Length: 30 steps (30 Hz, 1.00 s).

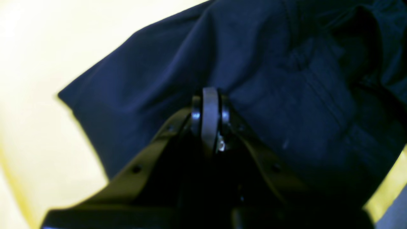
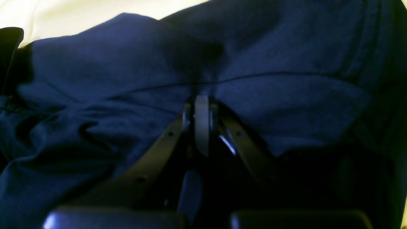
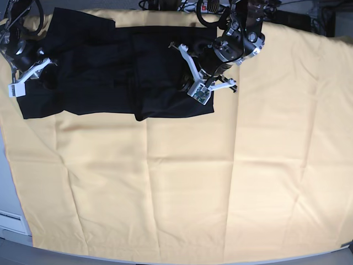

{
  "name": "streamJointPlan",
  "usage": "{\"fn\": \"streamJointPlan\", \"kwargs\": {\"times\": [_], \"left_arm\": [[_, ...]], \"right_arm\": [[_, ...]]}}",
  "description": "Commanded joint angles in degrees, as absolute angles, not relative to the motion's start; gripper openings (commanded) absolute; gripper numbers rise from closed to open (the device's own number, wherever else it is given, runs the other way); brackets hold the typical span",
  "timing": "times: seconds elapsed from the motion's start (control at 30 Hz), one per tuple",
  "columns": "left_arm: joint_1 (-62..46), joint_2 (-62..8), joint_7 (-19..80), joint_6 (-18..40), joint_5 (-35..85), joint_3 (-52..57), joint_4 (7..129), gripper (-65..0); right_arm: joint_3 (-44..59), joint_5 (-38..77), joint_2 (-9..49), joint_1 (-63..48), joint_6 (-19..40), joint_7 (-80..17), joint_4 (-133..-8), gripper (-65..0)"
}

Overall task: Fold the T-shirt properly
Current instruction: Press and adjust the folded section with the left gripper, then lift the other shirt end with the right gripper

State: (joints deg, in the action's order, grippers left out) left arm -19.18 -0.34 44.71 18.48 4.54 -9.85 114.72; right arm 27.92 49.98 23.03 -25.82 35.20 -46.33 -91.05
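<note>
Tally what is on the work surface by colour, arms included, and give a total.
Black T-shirt: 1
Pale yellow cloth: 1
Robot arms, each ending in a pincer, left pincer, right pincer: 2
Total: 4

Plain black T-shirt (image 3: 110,72); pale yellow cloth (image 3: 182,182).

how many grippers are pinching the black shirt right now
0. The left gripper is shut but empty, above the T-shirt's right end in the base view; the right gripper is shut but empty, above its left end. No others show.
</note>
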Motion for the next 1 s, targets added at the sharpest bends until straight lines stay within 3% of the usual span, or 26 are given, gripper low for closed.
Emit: {"fn": "streamJointPlan", "kwargs": {"times": [0.0,0.4,0.63,0.8,0.97], "left_arm": [[-18.96,-0.16,43.53,18.81,5.15,-10.09,114.43,-65.0],[-18.87,-0.43,43.75,21.19,6.68,-10.09,104.14,-65.0],[-18.9,-1.26,44.47,21.17,6.68,-10.09,104.14,-65.0],[-18.98,-1.28,45.04,21.17,6.68,-10.09,104.14,-65.0],[-19.05,-1.26,45.01,21.21,8.29,-10.11,104.14,-65.0]], "right_arm": [[27.73,46.72,23.51,-26.68,34.94,-51.27,-90.67,-65.0],[27.9,49.78,23.7,-26.65,34.98,-51.29,-92.71,-65.0],[32.4,56.73,23.7,-26.65,37.6,-53.43,-104.25,-38.0],[42.46,52.51,23.7,-26.65,33.65,-53.67,-111.02,-36.2],[48.49,49.25,24.49,-27.77,31.53,-54.28,-107.33,-33.2]]}}
